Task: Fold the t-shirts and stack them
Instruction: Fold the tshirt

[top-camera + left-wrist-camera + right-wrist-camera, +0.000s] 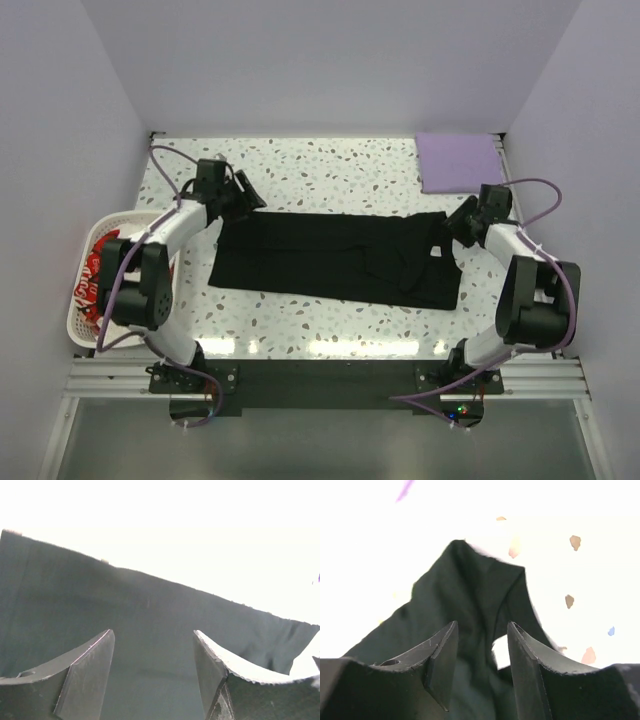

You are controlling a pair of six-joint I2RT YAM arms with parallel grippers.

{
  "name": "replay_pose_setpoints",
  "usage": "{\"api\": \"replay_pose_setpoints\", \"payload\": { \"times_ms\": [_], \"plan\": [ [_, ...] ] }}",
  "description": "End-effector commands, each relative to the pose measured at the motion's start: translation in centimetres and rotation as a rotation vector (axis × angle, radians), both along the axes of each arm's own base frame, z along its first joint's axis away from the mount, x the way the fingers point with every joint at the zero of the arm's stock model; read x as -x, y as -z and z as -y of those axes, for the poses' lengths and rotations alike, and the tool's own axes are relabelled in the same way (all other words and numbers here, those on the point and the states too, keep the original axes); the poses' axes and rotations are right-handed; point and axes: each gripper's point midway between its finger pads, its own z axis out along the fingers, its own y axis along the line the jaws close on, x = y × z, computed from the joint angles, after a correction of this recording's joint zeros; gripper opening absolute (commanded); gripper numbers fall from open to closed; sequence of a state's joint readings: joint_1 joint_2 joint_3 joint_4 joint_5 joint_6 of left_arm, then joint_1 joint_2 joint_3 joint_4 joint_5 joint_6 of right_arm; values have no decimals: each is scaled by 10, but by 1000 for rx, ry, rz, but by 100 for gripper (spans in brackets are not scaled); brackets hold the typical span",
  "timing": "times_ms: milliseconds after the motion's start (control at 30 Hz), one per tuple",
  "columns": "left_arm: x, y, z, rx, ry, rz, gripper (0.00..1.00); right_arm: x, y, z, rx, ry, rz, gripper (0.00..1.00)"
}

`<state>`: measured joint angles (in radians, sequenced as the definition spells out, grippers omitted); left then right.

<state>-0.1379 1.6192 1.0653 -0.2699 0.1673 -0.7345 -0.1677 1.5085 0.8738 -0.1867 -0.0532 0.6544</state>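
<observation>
The black t-shirt (340,258) lies spread as a long band across the middle of the table. My left gripper (246,196) is at its top left corner, open, with black cloth (150,630) under and between the jaws. My right gripper (461,222) is at its right end, open over bunched black fabric (470,590). The lavender t-shirt (458,161) lies folded at the back right corner. The white shirt with red lettering (96,270) sits crumpled in the basket on the left.
The white slotted basket (78,330) stands at the table's left edge beside my left arm. The speckled tabletop (330,170) shows behind and in front of the black shirt. Walls close in the back and sides.
</observation>
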Motion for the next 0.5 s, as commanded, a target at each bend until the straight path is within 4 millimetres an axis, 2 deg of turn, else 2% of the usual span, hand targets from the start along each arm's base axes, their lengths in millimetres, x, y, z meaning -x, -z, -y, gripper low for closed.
{"api": "replay_pose_setpoints", "payload": {
  "times_ms": [0,33,167,467],
  "plan": [
    [-42,-2,3,31,-58,43,68,-43,-23,0,-6,-21,155,47],
    [-47,2,4,33,-57,45,68,-46,-14,0,-6,-28,140,48],
    [-54,19,4,24,-68,23,67,-56,-11,1,-13,-28,172,49],
    [-61,41,-1,-16,-78,-20,67,-69,-22,-5,-54,-28,272,47]
  ]
}}
